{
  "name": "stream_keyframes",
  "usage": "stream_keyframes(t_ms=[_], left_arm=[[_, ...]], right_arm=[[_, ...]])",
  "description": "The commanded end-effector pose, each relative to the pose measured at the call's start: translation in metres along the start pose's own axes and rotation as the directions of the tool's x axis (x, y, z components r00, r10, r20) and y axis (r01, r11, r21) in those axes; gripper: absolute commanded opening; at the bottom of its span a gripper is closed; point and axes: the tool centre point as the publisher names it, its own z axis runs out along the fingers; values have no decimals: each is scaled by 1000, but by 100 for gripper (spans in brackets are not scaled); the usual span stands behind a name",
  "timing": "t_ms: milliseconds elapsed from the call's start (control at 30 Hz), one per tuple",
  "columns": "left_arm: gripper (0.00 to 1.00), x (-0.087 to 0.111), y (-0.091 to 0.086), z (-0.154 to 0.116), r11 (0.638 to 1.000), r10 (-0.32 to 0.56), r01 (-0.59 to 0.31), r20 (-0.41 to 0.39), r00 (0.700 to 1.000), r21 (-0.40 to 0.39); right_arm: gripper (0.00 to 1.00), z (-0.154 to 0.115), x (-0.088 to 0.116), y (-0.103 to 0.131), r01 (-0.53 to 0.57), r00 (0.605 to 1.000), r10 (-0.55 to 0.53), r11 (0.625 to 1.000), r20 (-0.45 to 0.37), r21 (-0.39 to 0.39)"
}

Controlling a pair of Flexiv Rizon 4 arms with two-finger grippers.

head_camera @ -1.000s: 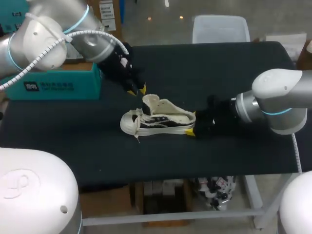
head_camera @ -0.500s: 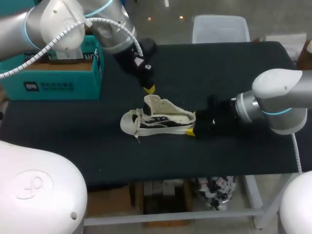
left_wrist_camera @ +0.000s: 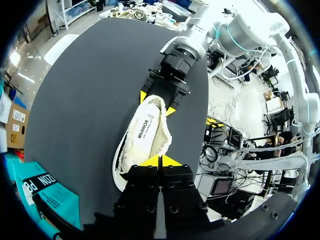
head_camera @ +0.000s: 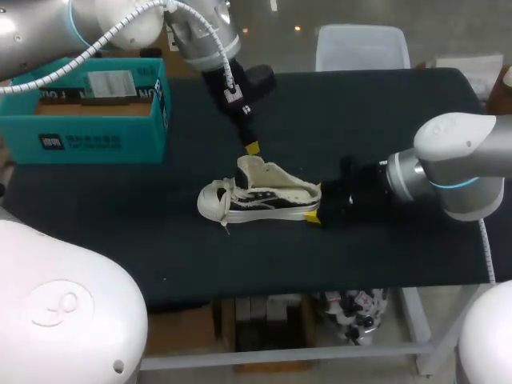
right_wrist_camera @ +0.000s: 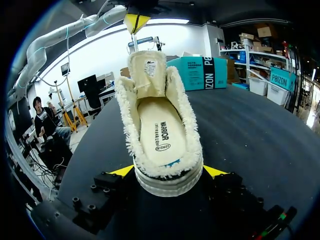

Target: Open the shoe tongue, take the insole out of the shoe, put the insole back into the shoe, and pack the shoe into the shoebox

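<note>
A white shoe (head_camera: 256,198) lies on the black table with its toe to the left and its tongue (head_camera: 249,166) standing up. In the right wrist view the insole (right_wrist_camera: 160,132) shows inside the shoe (right_wrist_camera: 162,125) under the raised tongue (right_wrist_camera: 148,70). My right gripper (head_camera: 314,214) is shut on the shoe's heel, one yellow tip on each side (right_wrist_camera: 167,172). My left gripper (head_camera: 252,148) hangs shut and empty just above and behind the tongue. The left wrist view looks down past that shut gripper (left_wrist_camera: 160,161) onto the shoe (left_wrist_camera: 145,137) and the right gripper (left_wrist_camera: 156,102) at the heel.
An open teal shoebox (head_camera: 88,112) stands at the table's back left, also seen as the shoebox (right_wrist_camera: 200,72) beyond the shoe. A white bin (head_camera: 362,46) sits past the far edge. Bare black tabletop (head_camera: 160,256) lies in front of the shoe.
My left gripper has shut and swung from the shoe's left toward the back right, now above the tongue. The right arm and the shoe have not moved.
</note>
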Motion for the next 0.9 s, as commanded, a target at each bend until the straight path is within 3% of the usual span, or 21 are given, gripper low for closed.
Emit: stream_keyframes(t_ms=[33, 433, 633, 900], left_arm=[[0, -5, -13, 19, 987, 69, -71, -14, 997, -145], [0, -17, -9, 67, 974, 131, -125, 16, 991, -187], [0, -22, -4, 88, 953, 239, -236, -5, 971, -192], [0, -25, 3, 103, 941, 285, -287, -42, 958, -177]], right_arm=[[0, 1, -2, -7, 0, 1000, 0, 1000, -5, -4], [0, 1, -2, -7, 0, 1000, 0, 1000, -5, -4], [0, 1, -2, -7, 0, 1000, 0, 1000, -5, -4], [0, 1, -2, -7, 0, 1000, 0, 1000, -5, -4]])
